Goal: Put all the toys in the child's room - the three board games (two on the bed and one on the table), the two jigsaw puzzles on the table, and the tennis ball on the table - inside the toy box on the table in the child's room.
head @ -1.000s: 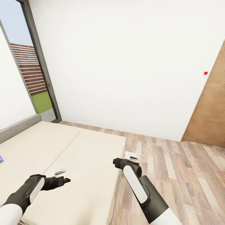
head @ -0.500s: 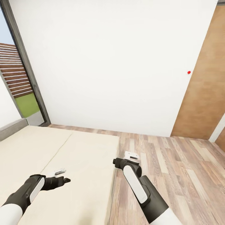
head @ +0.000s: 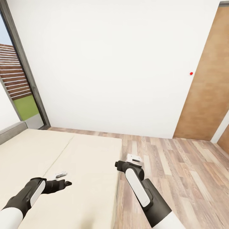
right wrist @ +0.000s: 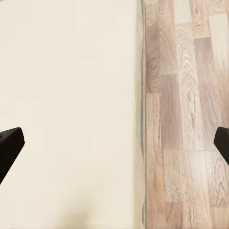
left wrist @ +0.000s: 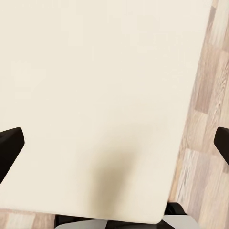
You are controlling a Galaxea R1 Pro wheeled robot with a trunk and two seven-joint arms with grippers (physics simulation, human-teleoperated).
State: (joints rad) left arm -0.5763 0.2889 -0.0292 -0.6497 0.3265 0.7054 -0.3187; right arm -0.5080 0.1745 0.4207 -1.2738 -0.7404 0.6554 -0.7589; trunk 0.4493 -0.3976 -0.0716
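White wall (head: 121,63), a brown wooden door (head: 206,95) and plank floor (head: 178,165) lay ahead, with a dark-framed window (head: 19,79) beside the bed (head: 79,159), a plain cream mattress with a lengthwise seam. Left gripper (head: 65,183) and right gripper (head: 118,165) hung over it, jaws spread.

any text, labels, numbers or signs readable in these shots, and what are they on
No readable text in any view.
The bed, the white wall, the wooden door and the plank floor are all plain.
The red dot on the wall is only a mark, no lettering.
The left gripper and right gripper carry no legible label.
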